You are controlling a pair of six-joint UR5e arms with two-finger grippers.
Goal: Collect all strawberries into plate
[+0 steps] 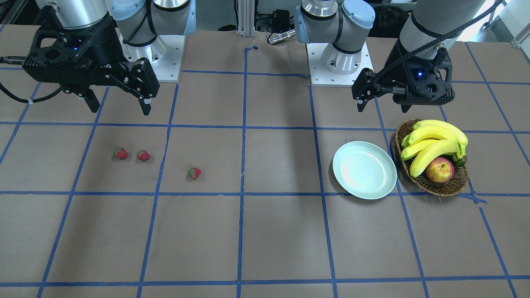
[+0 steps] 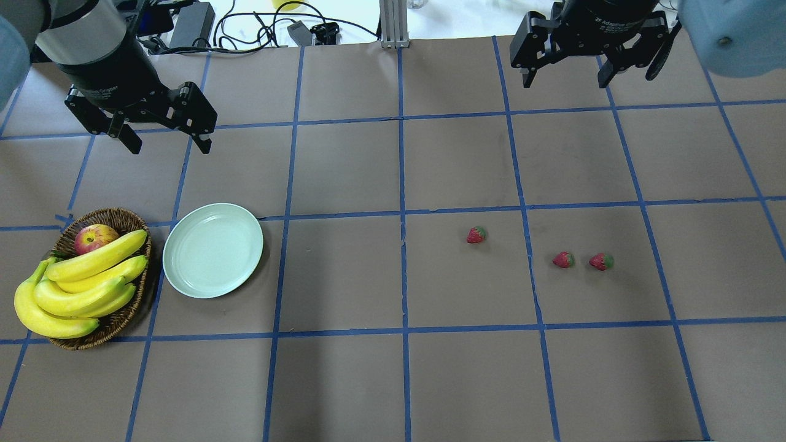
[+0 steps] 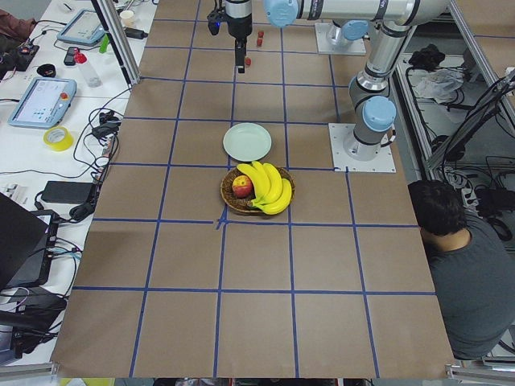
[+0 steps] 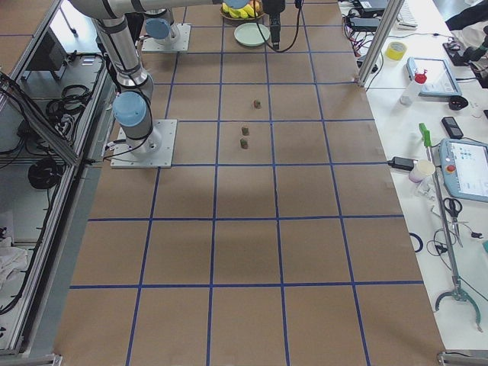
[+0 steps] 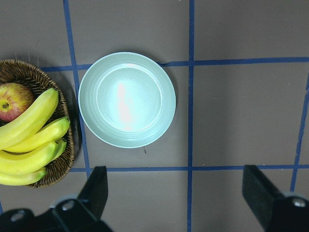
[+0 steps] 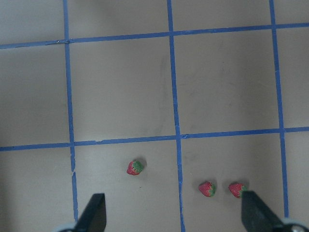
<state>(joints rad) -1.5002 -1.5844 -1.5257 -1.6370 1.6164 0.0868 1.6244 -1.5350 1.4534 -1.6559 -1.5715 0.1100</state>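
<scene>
Where the overhead view begins at its left, one wicker basket point(image 2: 116, 213) with one apple point(image 2: 95, 237), partly covered by a bunch of bananas point(image 2: 86, 282) too overlapped to count; just beside, one plate point(image 2: 213, 250); well apart to the right, three strawberries point(image 2: 476, 234) point(image 2: 563, 259) point(image 2: 600, 261) on the table point(image 2: 344, 368); raised above, left gripper point(image 2: 170, 147) and right gripper point(image 2: 566, 83), both spread wide, gripping nothing; from the right side camera, strawberries mere dark specks.
</scene>
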